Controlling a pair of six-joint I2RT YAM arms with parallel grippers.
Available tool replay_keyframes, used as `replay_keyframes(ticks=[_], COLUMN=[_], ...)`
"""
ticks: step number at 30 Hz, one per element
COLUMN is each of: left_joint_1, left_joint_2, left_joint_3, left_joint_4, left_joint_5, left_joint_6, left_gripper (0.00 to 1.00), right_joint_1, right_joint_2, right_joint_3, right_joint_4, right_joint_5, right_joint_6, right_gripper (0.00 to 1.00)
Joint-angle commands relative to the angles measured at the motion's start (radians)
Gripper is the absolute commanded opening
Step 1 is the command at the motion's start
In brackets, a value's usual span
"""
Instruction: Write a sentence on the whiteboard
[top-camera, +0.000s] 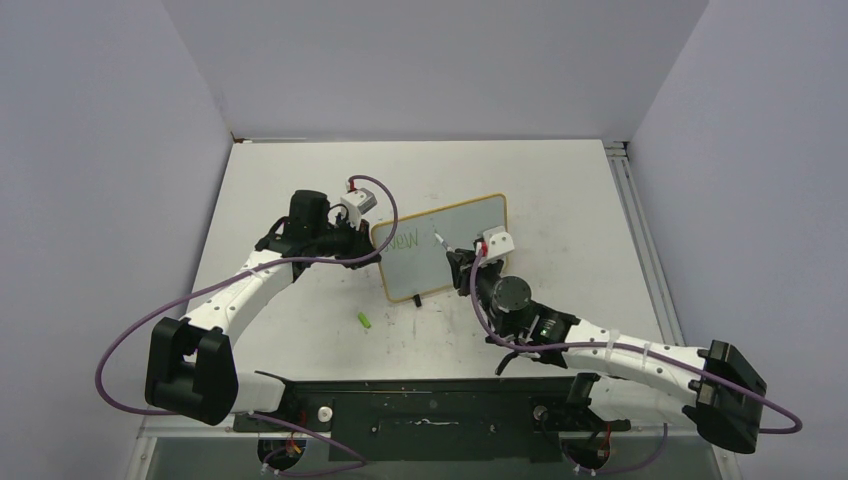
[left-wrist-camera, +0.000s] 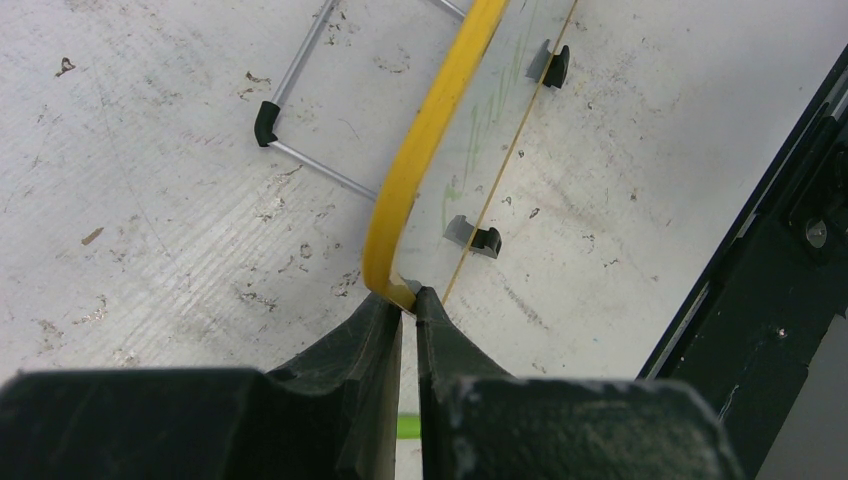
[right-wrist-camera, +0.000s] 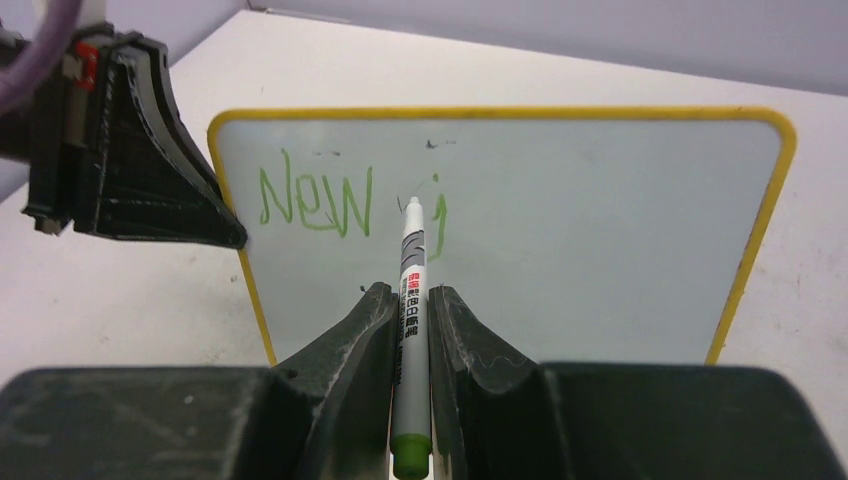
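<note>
- At centre-left of the top view, your left gripper (left-wrist-camera: 408, 300) has its jaws drawn almost together. They pinch the left edge of the whiteboard (top-camera: 465, 222) at its yellow frame.
- Below that, toward lower centre, a small green piece (top-camera: 366, 320) lies by itself on the table (top-camera: 560, 190), apart from the board.
- In the middle of the frame the whiteboard stands on its lower edge, its black feet on the table and its writing face turned toward the right arm.
- The sentence (right-wrist-camera: 315, 202) reads "New" in green at the board's upper left, with a single "j" just right of it.
- The marker (right-wrist-camera: 411, 290) points at the board with its tip just left of the "j". You cannot tell whether the tip touches.
- Right of centre, your right gripper (right-wrist-camera: 405, 305) is clamped tight on the marker's barrel.
</note>
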Motion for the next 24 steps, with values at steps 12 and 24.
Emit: replay_keyframes(ticks=[12, 24], left_joint_1=[-0.013, -0.017], left_joint_2=[0.005, 0.005], left_joint_3=[0.032, 0.034], left_joint_4=[-0.019, -0.021], left_joint_5=[-0.003, -0.006], left_joint_6=[0.011, 0.014], left_gripper=[0.0, 0.0], right_joint_1=[-0.064, -0.2], right_joint_2=[-0.064, -0.062], right_joint_3=[0.048, -0.011], right_joint_4=[0.0, 0.037], right_joint_5=[-0.042, -0.236], right_joint_6=[-0.053, 0.014], right_gripper=[0.05, 0.05])
